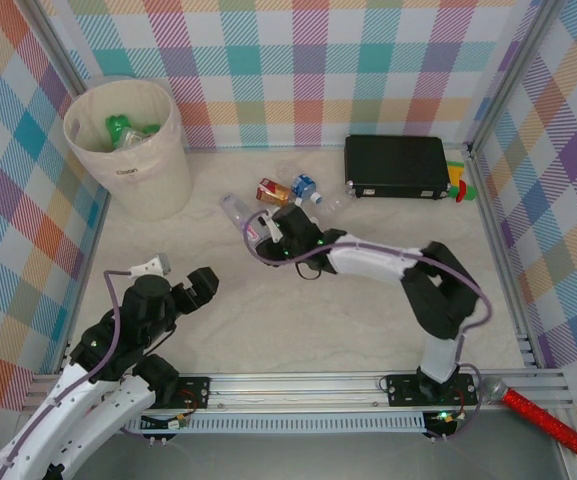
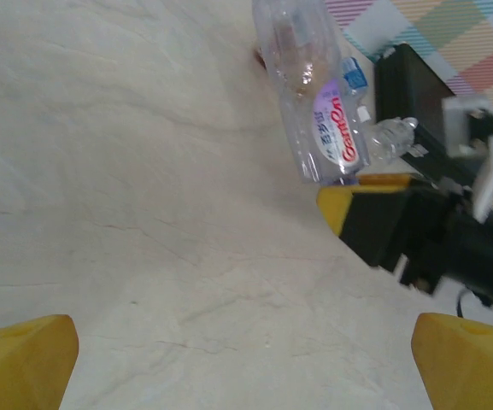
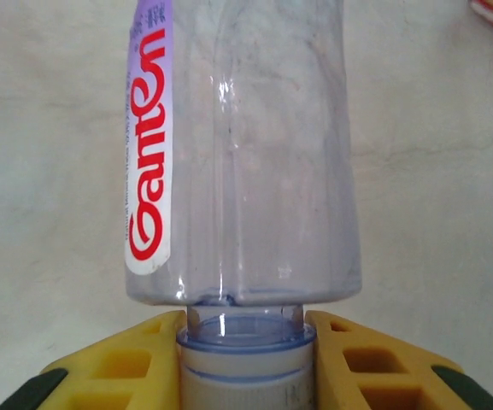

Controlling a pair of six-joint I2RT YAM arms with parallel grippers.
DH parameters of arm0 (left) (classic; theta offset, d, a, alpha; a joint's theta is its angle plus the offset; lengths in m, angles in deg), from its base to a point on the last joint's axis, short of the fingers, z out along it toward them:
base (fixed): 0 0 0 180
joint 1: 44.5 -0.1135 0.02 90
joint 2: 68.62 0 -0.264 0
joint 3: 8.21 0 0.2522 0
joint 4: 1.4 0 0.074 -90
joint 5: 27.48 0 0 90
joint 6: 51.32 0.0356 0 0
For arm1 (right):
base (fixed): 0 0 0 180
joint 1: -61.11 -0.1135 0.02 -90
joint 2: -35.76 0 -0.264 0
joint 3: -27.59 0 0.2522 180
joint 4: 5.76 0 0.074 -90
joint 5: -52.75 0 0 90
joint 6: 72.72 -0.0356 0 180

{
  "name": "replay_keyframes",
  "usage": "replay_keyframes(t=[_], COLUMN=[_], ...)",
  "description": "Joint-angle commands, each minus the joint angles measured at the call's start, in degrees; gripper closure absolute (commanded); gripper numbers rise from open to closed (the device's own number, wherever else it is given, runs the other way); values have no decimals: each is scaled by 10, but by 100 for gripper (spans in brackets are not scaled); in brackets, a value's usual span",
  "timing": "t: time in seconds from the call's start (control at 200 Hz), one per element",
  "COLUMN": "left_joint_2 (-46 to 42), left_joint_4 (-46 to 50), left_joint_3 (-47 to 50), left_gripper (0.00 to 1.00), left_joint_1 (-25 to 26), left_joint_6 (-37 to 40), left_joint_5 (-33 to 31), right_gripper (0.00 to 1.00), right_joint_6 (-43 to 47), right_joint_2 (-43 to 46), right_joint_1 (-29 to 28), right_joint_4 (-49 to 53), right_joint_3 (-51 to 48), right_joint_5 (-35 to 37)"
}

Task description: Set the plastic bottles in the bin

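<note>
- Right pincer (image 3: 244,354) clamps the clear bottle (image 3: 246,154) at its neck (label reads "Ganten"); the neck is held up off the bench (image 3: 434,213).
- Left pincer (image 2: 246,359) gapes wide, empty.
- Bin (image 1: 158,175) stands far left, green bottles (image 1: 123,130) inside.

Red "Ganten" label on clear bottle (image 3: 255,154)

Pale, marble-veined table (image 1: 298,330). In the far-left corner I see the cream bin (image 1: 146,172) standing upright on it. At far right a black case (image 1: 396,166) lies flat, with a small green, yellow and red item (image 1: 457,183) just beside its right end. Mid-table, in a loose row running toward the case:
- clear Ganten bottle (image 1: 238,212)
- brown-labelled bottle (image 1: 271,191)
- blue-labelled bottle (image 1: 304,187)
- small clear bottle (image 1: 336,200), near the case's left corner

The clear Ganten bottle does not rest fully on the surface.
</note>
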Motion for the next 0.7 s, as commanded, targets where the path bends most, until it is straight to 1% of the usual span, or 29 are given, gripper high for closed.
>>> replay_keyframes(t=[0.0,0.125,0.26,0.405,0.42,0.495,0.575,0.695], left_joint_2=[18,63,121,172,176,203,232,265], left_joint_4=[-87,-129,-186,-227,-247,-273,-296,-312], left_joint_3=[23,20,0,-22,-23,-29,-35,-48], left_gripper=[0,0,0,0,0,0,0,3], left_joint_1=[4,3,3,4,4,4,5,6], left_joint_6=[-33,-43,-44,-47,-48,-54,-57,-60], left_joint_5=[39,39,57,69,71,78,85,85], right_gripper=[70,70,70,70,70,71,71,71], right_joint_6=[-7,-3,0,1,1,-1,-7,-9], right_joint_2=[80,162,219,245,248,252,253,251], right_joint_1=[-16,-38,-56,-66,-67,-71,-76,-87], right_joint_4=[-72,-110,-157,-199,-205,-225,-232,-240], right_joint_3=[-81,-169,-242,-289,-295,-310,-316,-318], right_joint_5=[7,19,29,29,28,24,13,7])
